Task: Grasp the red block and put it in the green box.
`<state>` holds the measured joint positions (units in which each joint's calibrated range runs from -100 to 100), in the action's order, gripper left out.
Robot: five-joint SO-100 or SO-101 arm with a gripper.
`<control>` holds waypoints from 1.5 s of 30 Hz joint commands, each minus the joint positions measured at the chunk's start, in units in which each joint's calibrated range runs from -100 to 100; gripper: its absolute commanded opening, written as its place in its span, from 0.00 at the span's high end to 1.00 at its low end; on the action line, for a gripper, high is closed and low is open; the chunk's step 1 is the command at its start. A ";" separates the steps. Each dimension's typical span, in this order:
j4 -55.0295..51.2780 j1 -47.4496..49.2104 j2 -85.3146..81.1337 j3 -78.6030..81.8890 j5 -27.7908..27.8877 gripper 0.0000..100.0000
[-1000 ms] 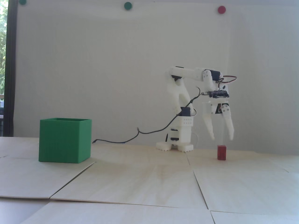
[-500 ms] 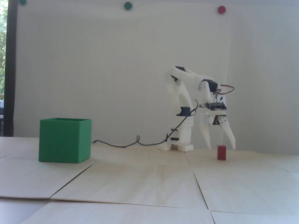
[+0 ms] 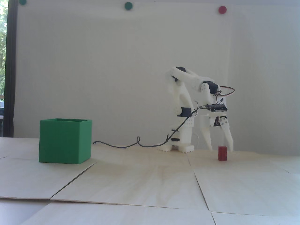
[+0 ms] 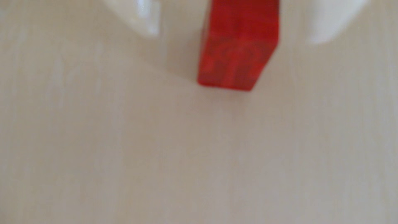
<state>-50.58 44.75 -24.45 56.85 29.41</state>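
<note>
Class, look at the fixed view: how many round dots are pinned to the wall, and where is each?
3, all along the wall's top edge: a green dot at far left, partly cut off; a second green dot near the middle; a red dot at right, above the arm. More may lie outside the frame.

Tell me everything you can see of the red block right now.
The red block is small, dark red and slightly taller than wide, with flat faces and a smooth, mottled surface; the material is unclear. It stands upright on the pale wooden table, far right of the green box in the fixed view. The open gripper straddles it. In the wrist view the block sits between the white fingertips with a gap on each side, so nothing but the table appears to touch it.
</note>
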 commanded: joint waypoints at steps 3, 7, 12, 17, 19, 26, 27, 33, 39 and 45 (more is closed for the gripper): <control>0.67 -0.56 0.09 -0.06 0.00 0.98; 0.67 -0.64 0.09 1.09 0.00 0.98; -8.02 -3.77 -0.70 -1.92 -0.10 0.98; -28.59 -16.88 0.09 -26.86 0.31 0.98; -34.41 -21.87 0.17 -37.06 0.47 0.98; -46.55 -42.70 4.36 -65.54 9.32 0.98; -46.38 -45.99 6.01 -68.38 10.46 0.98; -41.83 -63.60 19.04 -85.51 15.25 0.98; -29.43 -72.93 34.04 -101.92 16.19 0.98; -20.92 -77.03 47.86 -118.34 16.14 0.98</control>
<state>-77.45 -29.46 17.97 -46.82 45.18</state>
